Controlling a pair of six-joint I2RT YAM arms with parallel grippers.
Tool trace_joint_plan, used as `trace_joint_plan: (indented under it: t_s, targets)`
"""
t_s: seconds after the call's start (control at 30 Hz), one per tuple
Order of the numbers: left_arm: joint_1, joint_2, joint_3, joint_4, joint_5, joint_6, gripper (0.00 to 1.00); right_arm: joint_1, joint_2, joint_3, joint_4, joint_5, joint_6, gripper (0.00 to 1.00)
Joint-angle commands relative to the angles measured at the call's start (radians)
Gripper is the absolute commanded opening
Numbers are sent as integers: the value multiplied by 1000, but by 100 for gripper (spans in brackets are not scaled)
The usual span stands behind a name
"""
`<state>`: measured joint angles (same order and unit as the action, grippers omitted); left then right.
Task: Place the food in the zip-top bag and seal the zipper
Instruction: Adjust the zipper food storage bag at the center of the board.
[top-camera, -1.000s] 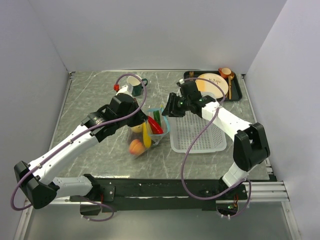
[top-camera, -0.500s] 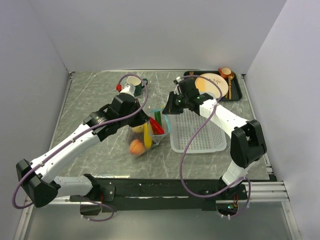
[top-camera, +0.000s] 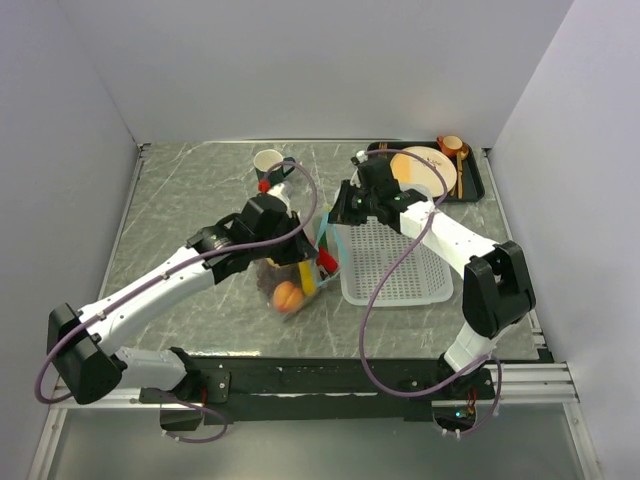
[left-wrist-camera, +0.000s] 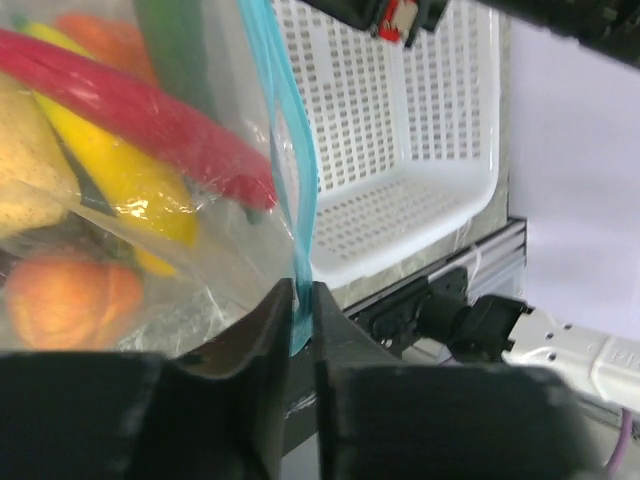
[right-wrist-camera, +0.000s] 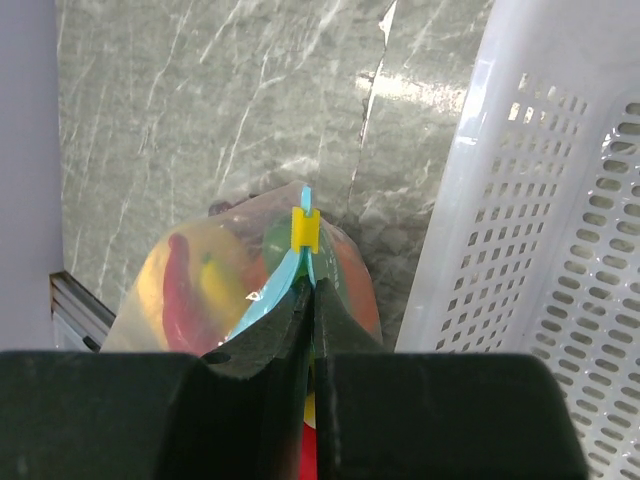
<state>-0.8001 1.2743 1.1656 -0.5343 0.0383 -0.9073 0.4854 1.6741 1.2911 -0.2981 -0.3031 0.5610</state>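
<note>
Pincers two: left pincer (left-wrist-camera: 298, 300) clamped on zipper (left-wrist-camera: 297, 175), right pincer (right-wrist-camera: 310, 295) likewise; one bag (right-wrist-camera: 150, 285), one basket (right-wrist-camera: 520, 250).

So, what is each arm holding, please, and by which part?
Left fingers and right fingers pinch the teal zipper strip of the clear plastic zip-top bag, the right beside its yellow slider.

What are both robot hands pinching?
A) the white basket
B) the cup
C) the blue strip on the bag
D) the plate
C: the left gripper and the right gripper are each closed on the teal zipper of the zip-top bag.
</note>
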Motion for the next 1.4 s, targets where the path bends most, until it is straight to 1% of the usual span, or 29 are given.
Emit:
trace_joint_plan:
  t_s: [0.0,0.03,0.07,0.13,0.17,0.23,0.33,0.37,0.4,0.43,0.5,0.53,0.57,0.6,0.63,0.67,0.7,0.73,0.8,0.83,0.87,0.93,0.97,1.03,1.13,1.17,1.27,1.37]
  targets:
    - [-25,0,-4,60,49,-5,24,-11,-53,-10,68,44,10,10]
    - [-27,-3,-9,82,61,-4,28,-11,-53,-10,63,45,8,10]
    - [-30,-4,-12,92,69,-2,39,-13,-51,-10,63,45,7,10]
    - [-30,-6,-18,115,93,7,53,-14,-53,-12,70,45,8,10]
    - [-30,-3,-20,147,139,13,56,-16,-53,-12,68,44,8,10]
    - [-30,5,-1,151,153,22,56,-18,-56,-10,71,47,7,10]
    - [-28,-24,32,97,37,34,57,-24,-62,-4,68,42,-1,10]
    - [-25,-36,45,50,-65,42,60,-24,-63,-1,68,41,-4,9]
    - [-19,-61,71,33,-107,51,63,-24,-73,-4,73,36,-12,9]
    - [-10,-72,81,24,-148,79,70,-24,-77,-7,77,33,-15,9]
    - [42,-95,94,11,-205,111,73,-25,-91,-15,89,18,-24,9]
    - [70,-98,94,11,-207,132,73,-25,-94,-16,93,13,-26,9]
    - [123,-99,92,13,-203,140,74,-25,-97,-16,93,9,-27,9]
    - [146,-101,82,28,-184,151,73,-25,-105,-16,93,1,-29,9]
    - [163,-99,77,31,-176,163,69,-24,-108,-18,94,-1,-27,10]
    - [183,-98,74,34,-169,168,68,-25,-111,-18,93,-1,-23,9]
    - [183,-93,65,40,-160,169,66,-25,-117,-18,90,2,-21,9]
    - [183,-90,59,45,-131,165,61,-25,-119,-18,86,5,-18,9]
    - [183,-90,16,56,-92,133,54,-25,-125,-18,74,13,-4,9]
    - [183,-92,-6,72,-50,122,51,-27,-131,-22,80,3,0,9]
    - [183,-96,-58,85,-46,111,51,-36,-145,-47,95,-26,28,8]
    - [183,-108,-98,114,-49,81,51,-50,-163,-82,181,-126,68,8]
    - [183,-112,-130,129,-51,74,52,-54,-177,-91,191,-134,80,8]
    - [183,-121,-147,154,-60,56,54,-54,-188,-82,175,-145,79,8]
    - [183,-128,-136,139,-84,41,57,-54,-206,-43,160,-194,66,7]
    - [183,-136,-130,116,-113,35,57,-54,-214,-18,162,-224,69,7]
    - [183,-191,-133,82,-158,5,55,-53,-217,17,160,-234,91,8]
    - [183,-275,-153,59,-155,-7,56,-53,-202,37,137,-211,91,8]
